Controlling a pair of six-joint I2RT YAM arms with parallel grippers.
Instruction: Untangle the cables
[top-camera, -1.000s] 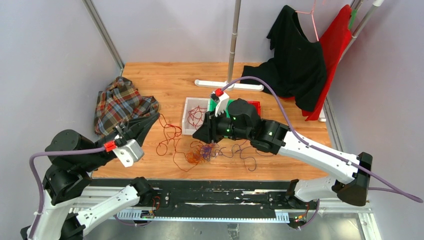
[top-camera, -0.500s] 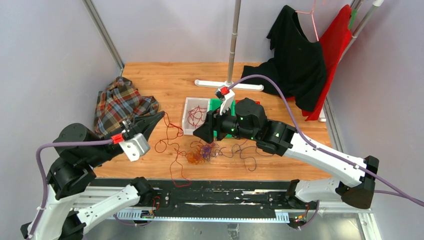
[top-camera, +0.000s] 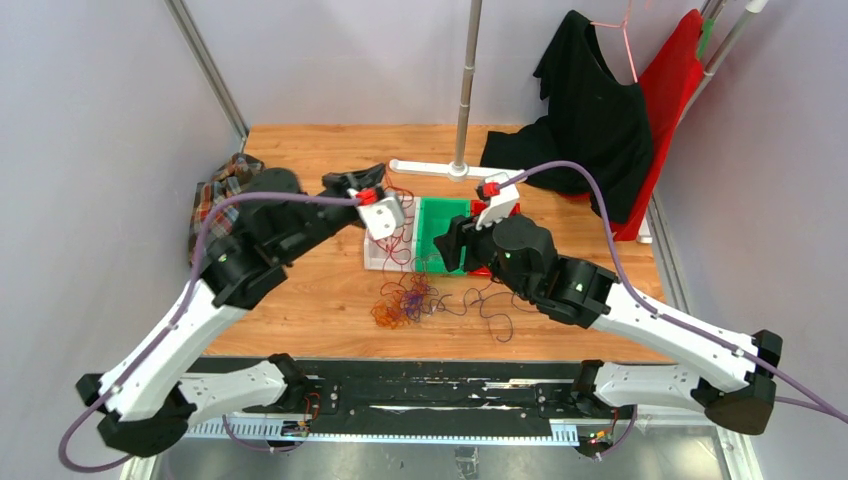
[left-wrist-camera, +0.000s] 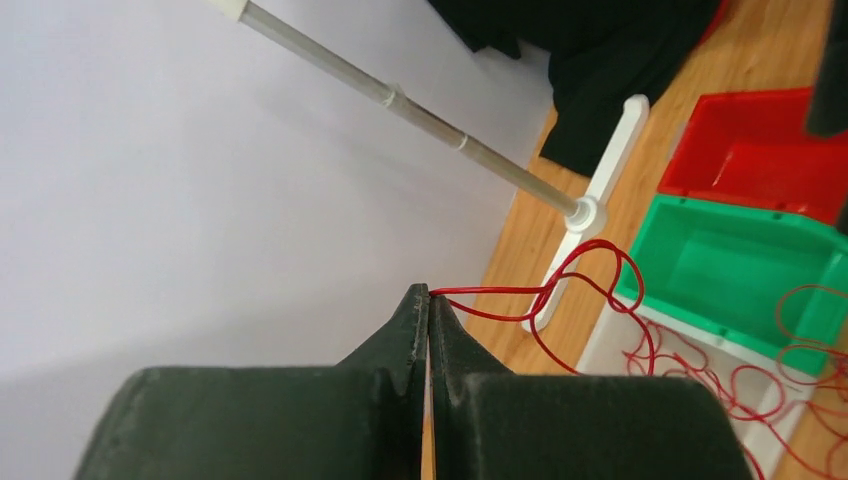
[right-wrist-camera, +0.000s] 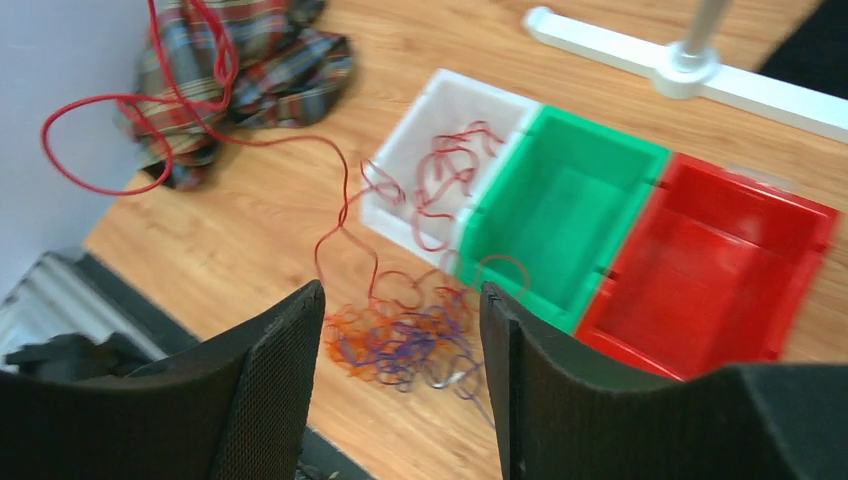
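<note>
Left end effector (left-wrist-camera: 428, 300) clamped on one thin red wire strand (left-wrist-camera: 590, 275). Right end effector (right-wrist-camera: 400, 300) apart, empty. Wiry red-orange-purple cable clump (top-camera: 403, 303) on wooden counter (top-camera: 300, 290), near white plastic bin (right-wrist-camera: 470, 88). Likely featherlight, limp, snaggy: pinch single edge loops.

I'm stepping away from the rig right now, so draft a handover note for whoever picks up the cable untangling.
Left gripper: jaws shut on a red cable, held up above the table, by the white bin.
Right gripper: open, empty, above the green bin.
Done: some red cables lie in the white bin; green bin and red bin look empty inside.
Left: the orange and purple clump on the table is tangled, and the held red cable's tail runs down toward it.
</note>
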